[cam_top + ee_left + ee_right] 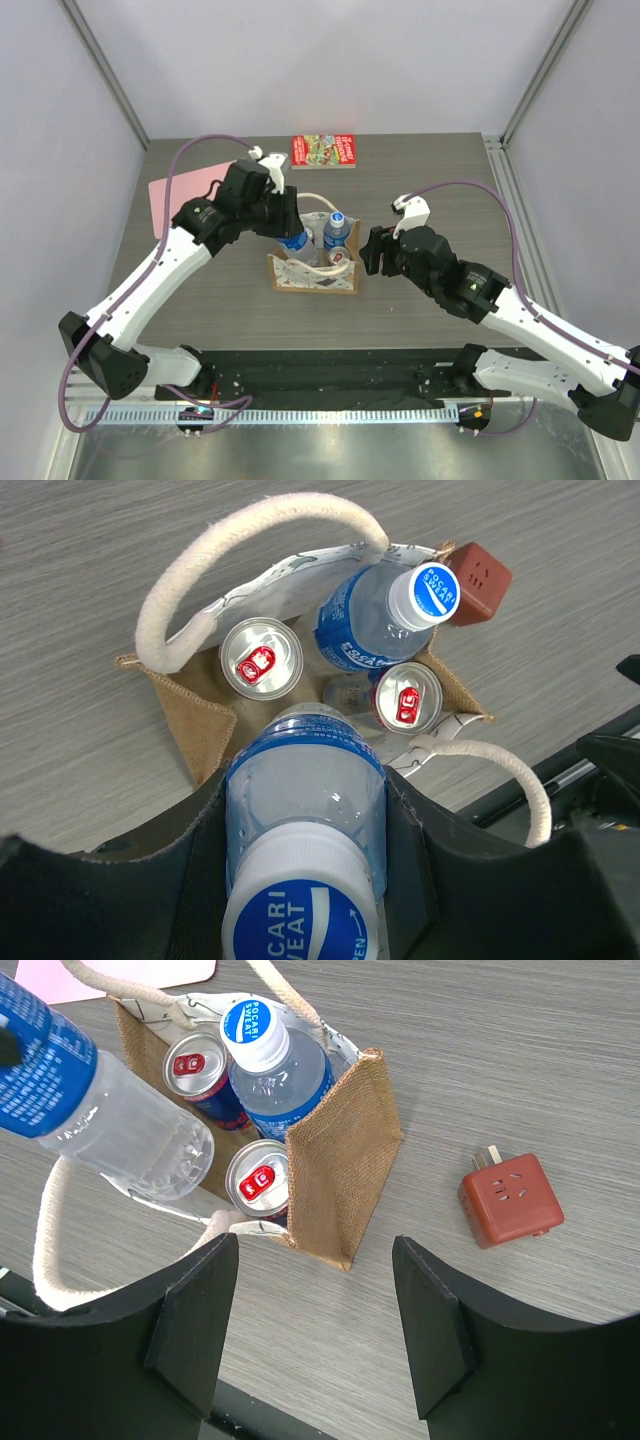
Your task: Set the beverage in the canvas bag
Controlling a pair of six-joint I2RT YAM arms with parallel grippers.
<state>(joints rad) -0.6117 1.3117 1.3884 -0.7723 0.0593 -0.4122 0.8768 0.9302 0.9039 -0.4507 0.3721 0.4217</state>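
The canvas bag (310, 282) stands open at the table's middle, rope handles up. It also shows in the left wrist view (185, 695) and the right wrist view (340, 1160). Inside stand a blue-capped bottle (385, 620) and two red-topped cans (261, 657) (405, 695). My left gripper (290, 225) is shut on a second clear, blue-labelled bottle (305, 800), held tilted above the bag's left side (110, 1120). My right gripper (315, 1250) is open and empty, just right of the bag (368, 252).
A red-brown plug adapter (510, 1200) lies on the table right of the bag. A pink sheet (185, 195) lies at the back left and a red book (324, 151) at the back edge.
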